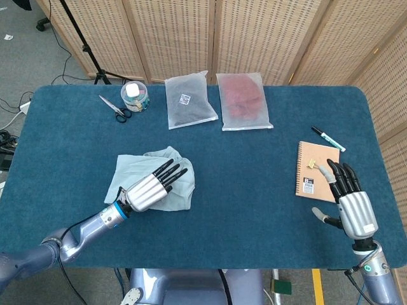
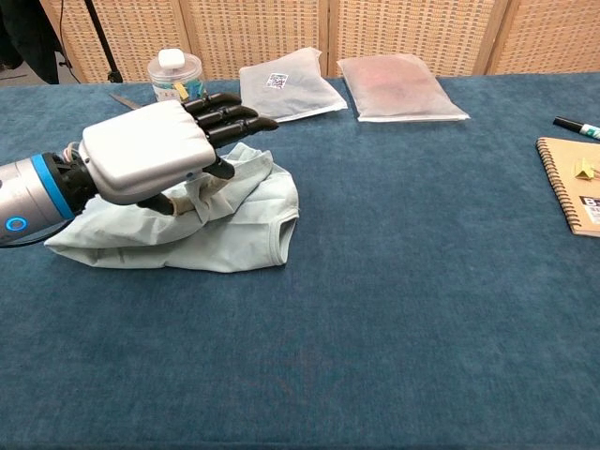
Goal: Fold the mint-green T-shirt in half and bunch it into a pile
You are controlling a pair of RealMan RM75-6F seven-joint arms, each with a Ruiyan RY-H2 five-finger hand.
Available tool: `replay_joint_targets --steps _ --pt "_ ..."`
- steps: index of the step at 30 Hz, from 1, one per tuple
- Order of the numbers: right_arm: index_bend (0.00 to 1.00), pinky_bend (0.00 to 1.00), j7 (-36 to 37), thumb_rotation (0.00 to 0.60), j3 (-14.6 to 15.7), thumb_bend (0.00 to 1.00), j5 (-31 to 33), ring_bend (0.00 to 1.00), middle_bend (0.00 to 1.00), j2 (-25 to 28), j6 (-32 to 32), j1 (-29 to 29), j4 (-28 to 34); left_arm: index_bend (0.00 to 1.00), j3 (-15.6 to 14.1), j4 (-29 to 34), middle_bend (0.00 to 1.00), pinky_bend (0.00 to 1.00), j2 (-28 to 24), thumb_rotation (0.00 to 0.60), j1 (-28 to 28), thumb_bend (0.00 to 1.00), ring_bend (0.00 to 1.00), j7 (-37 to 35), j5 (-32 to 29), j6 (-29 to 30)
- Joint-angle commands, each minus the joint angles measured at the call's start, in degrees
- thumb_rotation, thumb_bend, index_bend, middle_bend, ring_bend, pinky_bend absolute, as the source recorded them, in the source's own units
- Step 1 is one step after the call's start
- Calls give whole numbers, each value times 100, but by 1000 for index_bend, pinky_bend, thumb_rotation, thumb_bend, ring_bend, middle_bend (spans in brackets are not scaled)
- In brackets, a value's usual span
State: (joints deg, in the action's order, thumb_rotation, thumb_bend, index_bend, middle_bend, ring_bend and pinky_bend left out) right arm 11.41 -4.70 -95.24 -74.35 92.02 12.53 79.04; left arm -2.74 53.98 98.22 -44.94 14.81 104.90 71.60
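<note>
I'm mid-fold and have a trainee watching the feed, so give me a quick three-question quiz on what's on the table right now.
1. True or false: the left hand is over the T-shirt.
2. Which lies nearest the right hand? A) scissors B) notebook C) jar
3. Fill in: the two plastic bags lie side by side along the table's ____ edge.

Key:
1. True. Its fingers stretch out flat above the bunched shirt.
2. B. The notebook sits just ahead of that open hand; the scissors and jar are at the far left.
3. Far. The dark bag and the red bag both lie there.
</note>
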Motion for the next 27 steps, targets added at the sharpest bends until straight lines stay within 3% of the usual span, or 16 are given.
replay_joint_targets --steps 1,17,24,26,27 --pt "0 0 0 600 0 131 -1 0 0 2 0 0 4 707 32 12 0 0 86 600 -133 387 0 288 101 -69" --pt "0 0 8 600 20 153 -8 0 0 28 -45 3 35 706 -164 -620 0 0 629 600 -400 368 0 831 426 -205" --pt "0 0 15 600 28 156 -13 0 0 38 -61 7 49 557 -165 -935 0 0 908 600 -434 360 0 729 427 -95" --pt "0 0 18 600 29 156 -14 0 0 40 -62 7 50 442 -180 -997 0 0 949 600 -439 349 0 702 427 -86" --pt "0 0 19 600 30 156 -15 0 0 41 -63 7 50 321 -186 -1021 0 0 966 600 -439 333 0 694 427 -80"
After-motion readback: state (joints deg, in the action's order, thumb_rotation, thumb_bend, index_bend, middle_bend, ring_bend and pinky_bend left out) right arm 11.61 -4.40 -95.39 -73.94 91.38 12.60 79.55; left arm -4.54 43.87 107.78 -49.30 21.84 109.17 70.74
